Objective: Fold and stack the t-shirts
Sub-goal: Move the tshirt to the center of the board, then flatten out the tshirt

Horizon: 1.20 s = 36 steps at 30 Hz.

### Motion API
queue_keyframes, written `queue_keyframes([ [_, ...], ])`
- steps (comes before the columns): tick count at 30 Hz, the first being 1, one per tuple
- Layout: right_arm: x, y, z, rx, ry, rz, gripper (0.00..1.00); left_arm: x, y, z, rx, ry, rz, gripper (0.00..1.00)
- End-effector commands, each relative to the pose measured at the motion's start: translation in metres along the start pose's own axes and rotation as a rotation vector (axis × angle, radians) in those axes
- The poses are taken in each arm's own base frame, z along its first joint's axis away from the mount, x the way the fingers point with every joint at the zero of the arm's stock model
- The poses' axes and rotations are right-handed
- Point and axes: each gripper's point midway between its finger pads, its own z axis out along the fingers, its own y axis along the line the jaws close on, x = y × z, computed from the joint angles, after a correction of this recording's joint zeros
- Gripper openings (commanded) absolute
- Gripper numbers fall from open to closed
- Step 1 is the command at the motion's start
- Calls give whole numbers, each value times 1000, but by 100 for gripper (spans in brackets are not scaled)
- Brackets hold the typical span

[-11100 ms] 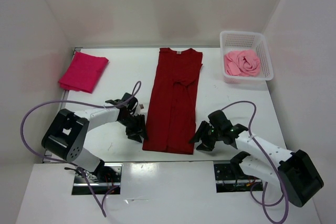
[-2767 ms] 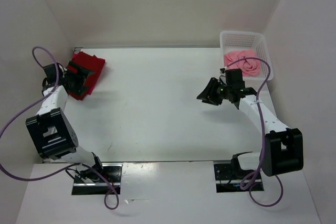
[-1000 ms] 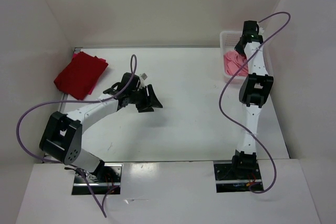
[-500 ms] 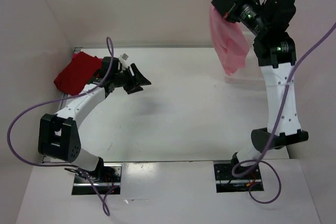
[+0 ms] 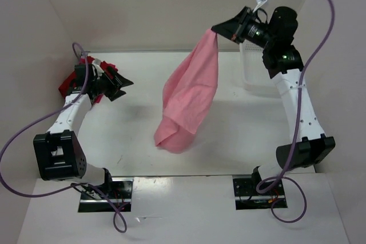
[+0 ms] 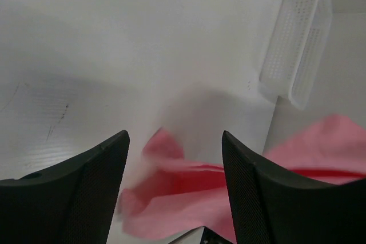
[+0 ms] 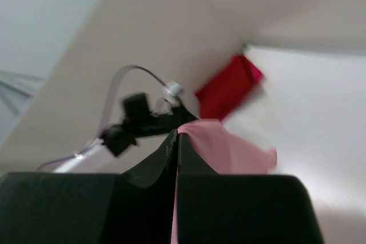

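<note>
White walls close in a white tabletop (image 5: 143, 135) on three sides, with both arms bolted at its near edge. The right arm reaches high over the far right, its end effector (image 5: 216, 30) pressed together on one bunched point of the light pink t-shirt (image 5: 191, 95). The right wrist view shows the two fingers (image 7: 171, 147) meeting with pink cloth coming out between them. The shirt hangs in a long loose drape towards the middle of the tabletop. Whether its lower end rests on the surface or hangs just above it cannot be told.

The cloth looks light and limp with no stiffness. Held by one point it hangs in broad, loose folds, and I judge it will swing and fold over itself on any quick move. It should not slip from a firm pinch. A shoulder seam or a hem corner would be the better place to take it, so that two holds can spread it flat.

The left end effector (image 5: 117, 86) is at the far left with its fingers spread wide and nothing between them, well apart from the shirt. Just beside it lies the folded red pile (image 5: 67, 86), partly hidden by that arm. The white mesh basket (image 6: 297, 44) stands at the far right edge, behind the right arm. Purple cables (image 5: 320, 32) loop loosely off both arms and could snag the hanging cloth.
</note>
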Motion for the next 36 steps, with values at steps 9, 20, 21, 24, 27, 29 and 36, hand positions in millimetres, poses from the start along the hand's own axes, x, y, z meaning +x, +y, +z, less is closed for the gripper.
queue_keyframes([
  [9, 153, -276, -44, 516, 194, 258, 0, 101, 45, 37, -187, 225, 173, 77],
  [20, 145, -262, -52, 545, 173, 209, 0, 200, 88, 84, -329, 525, 241, 64],
  [21, 145, -262, -52, 545, 173, 209, 0, 202, 92, 84, -337, 532, 237, 58],
  [24, 145, -262, -52, 545, 173, 209, 0, 206, 92, 85, -336, 535, 236, 34],
  [27, 140, -252, -52, 526, 162, 205, 0, 200, 80, 89, -300, 511, 226, 8],
  [29, 139, -247, -52, 513, 162, 201, 0, 191, 63, 90, -274, 488, 238, 0],
  [36, 112, -203, -49, 423, 143, 176, 0, 77, -50, 37, -144, 200, 342, 0],
])
